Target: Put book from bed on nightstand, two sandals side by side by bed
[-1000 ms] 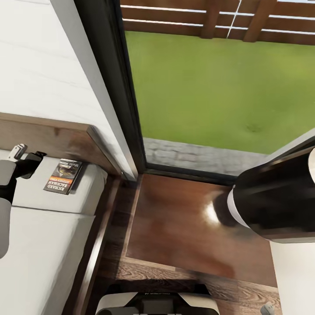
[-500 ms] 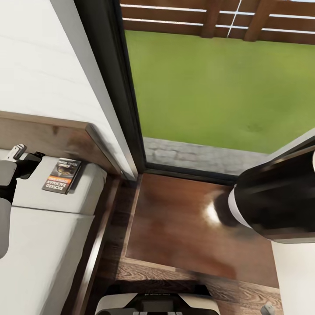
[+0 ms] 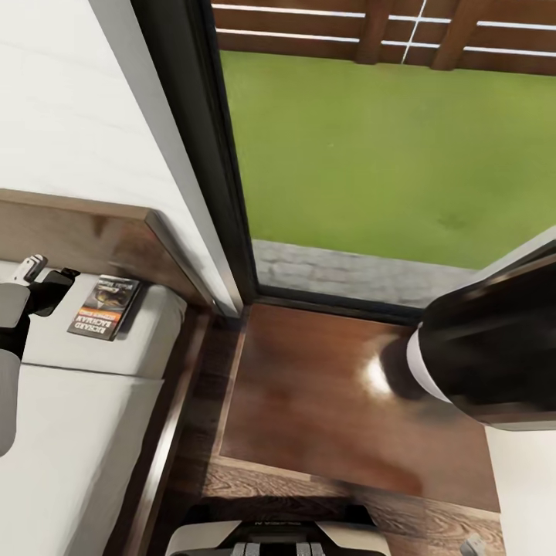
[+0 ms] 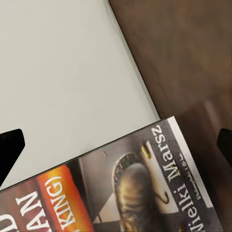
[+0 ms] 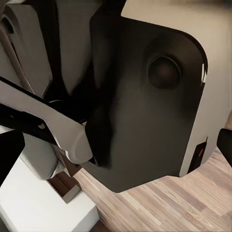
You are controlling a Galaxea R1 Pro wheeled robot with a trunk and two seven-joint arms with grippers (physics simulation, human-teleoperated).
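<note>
Off-white mattress of the dark-framed bed [image 3: 93, 401] carries the thin grey paperback book [image 3: 104, 307] by the headboard, the left hand [image 3: 46, 282] just beside it, fingers wide apart; it should straddle the book's edges squarely before closing.

The book [image 3: 104, 308] lies on the bed [image 3: 69, 432]; in the head view its cover carries white lettering reading "RICHARD BACHMAN" below an orange band whose small print is too fine to read. In the left wrist view, the book [image 4: 130, 193] shows "Wielki Marsz" in white along the cover edge, "KING)" on the orange band, and partial white letters "AN" cut off by the frame.
</note>
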